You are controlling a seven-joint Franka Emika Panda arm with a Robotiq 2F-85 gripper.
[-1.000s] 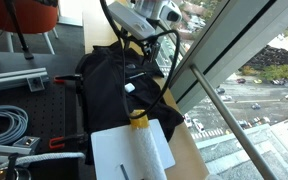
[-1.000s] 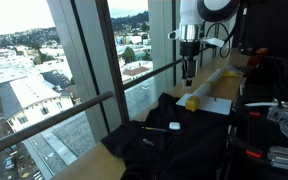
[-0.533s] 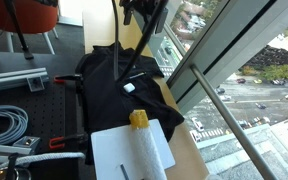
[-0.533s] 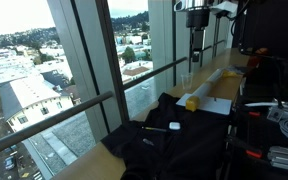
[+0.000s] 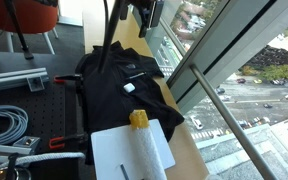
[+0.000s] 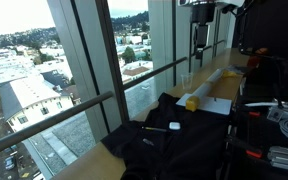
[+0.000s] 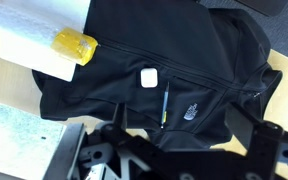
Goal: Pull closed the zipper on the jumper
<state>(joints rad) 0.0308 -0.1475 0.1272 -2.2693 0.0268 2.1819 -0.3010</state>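
- The zipper is hard to make out: in the wrist view it shows only as a long dark line along the front of the jumper up to the collar, against the black fabric. How far it is closed cannot be told.
- The jumper lies spread on the wooden table by the window, and its folds merge into one dark mass in both exterior views.
- The gripper is cut off by the bottom edge of the wrist view. Its two dark fingers stand wide apart with nothing between them, high above the jumper.
- A small white logo sits beside the zipper, that of The North Face. The white patch carries no legible writing.
- Against the earlier frames the gripper is higher. It is now near the top edge in both exterior views.
- The jumper, the yellow object and the white paper sheet lie as before.
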